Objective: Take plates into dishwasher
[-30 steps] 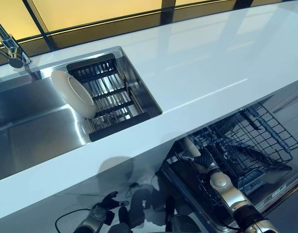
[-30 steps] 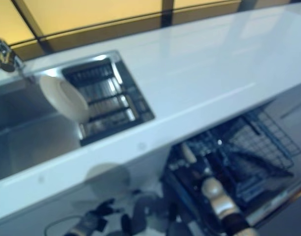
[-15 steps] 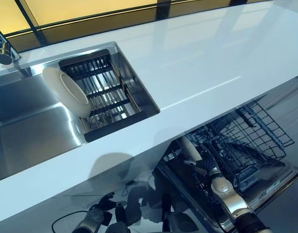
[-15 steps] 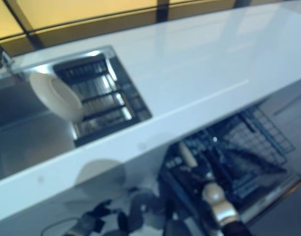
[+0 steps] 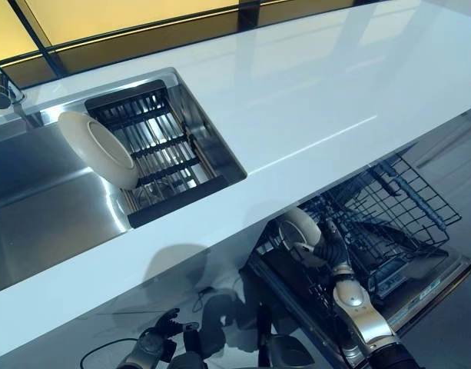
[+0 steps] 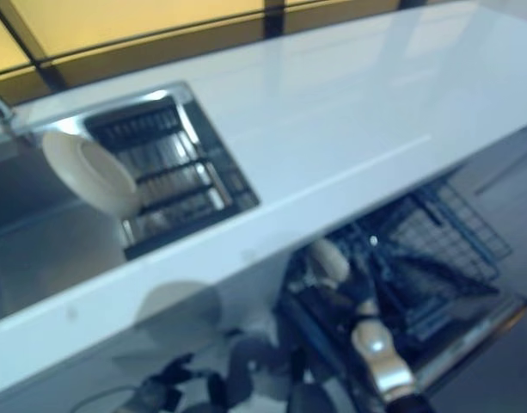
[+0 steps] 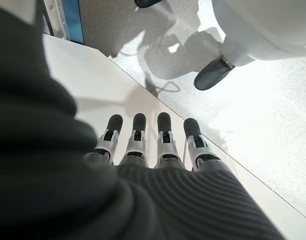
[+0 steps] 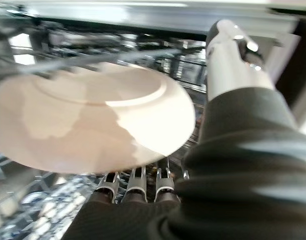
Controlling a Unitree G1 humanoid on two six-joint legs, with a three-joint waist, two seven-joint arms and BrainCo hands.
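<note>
Your right hand (image 8: 143, 192) is open beside a plate (image 8: 88, 117) in the dishwasher rack (image 5: 389, 223); left hand (image 7: 153, 145) is hanging relaxed, holding nothing.

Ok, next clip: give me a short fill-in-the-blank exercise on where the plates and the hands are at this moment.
1. The right hand is open beside a white ____ in the pulled-out dishwasher rack.
2. Another plate leans on the black drying rack inside the ____.
3. The left hand hangs low beneath the countertop, its fingers straight, holding ____.

Missing words: plate; sink; nothing
</note>
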